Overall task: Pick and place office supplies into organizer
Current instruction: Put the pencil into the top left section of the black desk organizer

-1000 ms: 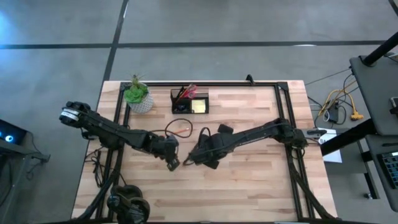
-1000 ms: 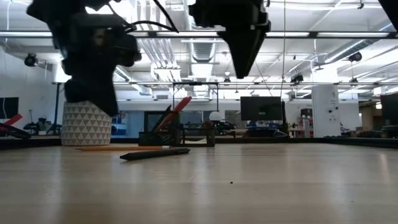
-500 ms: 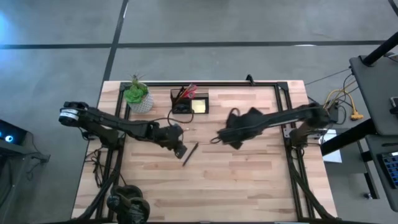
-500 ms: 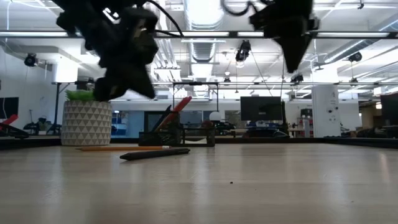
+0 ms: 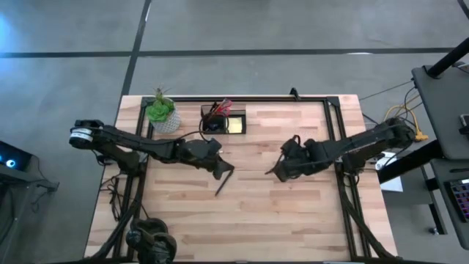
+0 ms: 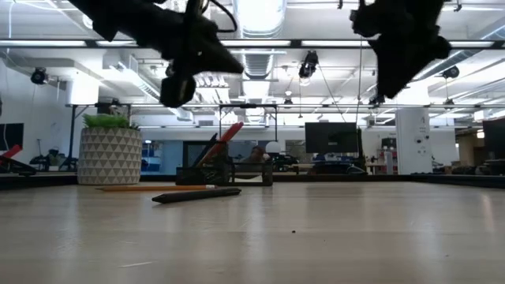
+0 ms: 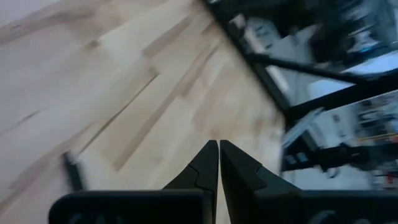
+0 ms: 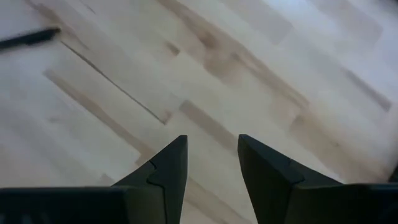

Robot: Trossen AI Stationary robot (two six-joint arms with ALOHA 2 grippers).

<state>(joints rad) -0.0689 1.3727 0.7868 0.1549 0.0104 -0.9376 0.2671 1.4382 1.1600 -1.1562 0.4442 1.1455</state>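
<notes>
Your left end effector (image 5: 223, 168) is pinched shut on nothing, and it has swung from beside the pen (image 5: 224, 181) to just above its upper end. Your right end effector (image 5: 276, 171), part open and empty, has drawn back, so the pen lies loose on the counter (image 5: 293, 213), well short of the organizer (image 5: 223, 119) beyond.

Left gripper (image 5: 229, 168) hangs above mid-table, fingers pressed together, empty. Right gripper (image 5: 272, 171) hovers right of centre, fingers apart, apparently holding nothing.
</notes>
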